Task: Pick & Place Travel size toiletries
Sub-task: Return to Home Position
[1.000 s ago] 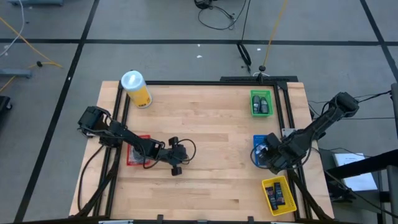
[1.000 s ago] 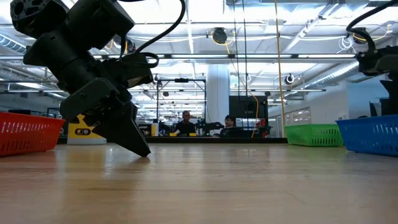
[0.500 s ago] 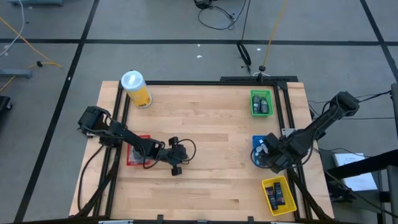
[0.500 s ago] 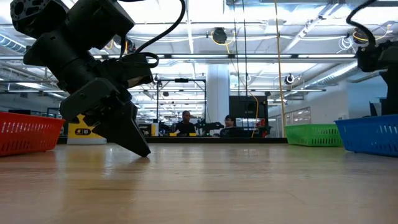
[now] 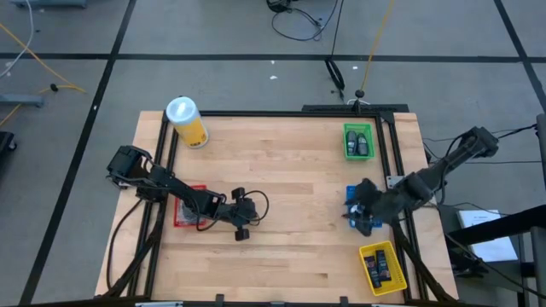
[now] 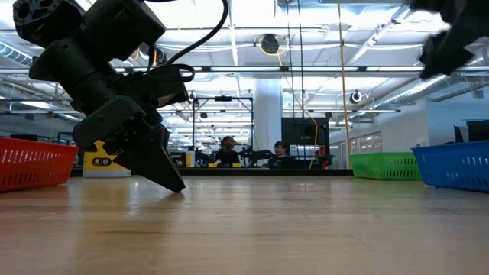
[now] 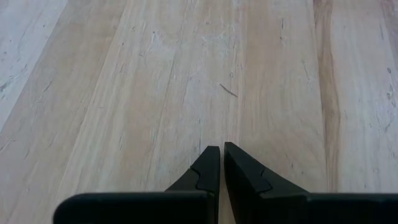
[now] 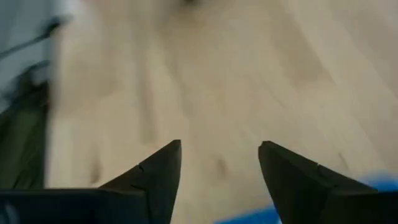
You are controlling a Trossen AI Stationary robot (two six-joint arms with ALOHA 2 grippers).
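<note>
We see the small dark bottles [image 5: 359, 144] lying in the green bin [image 5: 358, 127], long axes toward the far edge. The right gripper [image 8: 219, 146] gapes wide and empty, and the left gripper [image 7: 221, 148] is pinched closed on nothing.

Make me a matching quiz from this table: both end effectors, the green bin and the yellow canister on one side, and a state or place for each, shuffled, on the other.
1 left end effector
2 right end effector
3 green bin
4 canister

A holds dark items
B open, by the blue bin
C white lid, at the table corner
D shut, over bare table

Pairs: 1-D, 2-B, 3-A, 4-C
</note>
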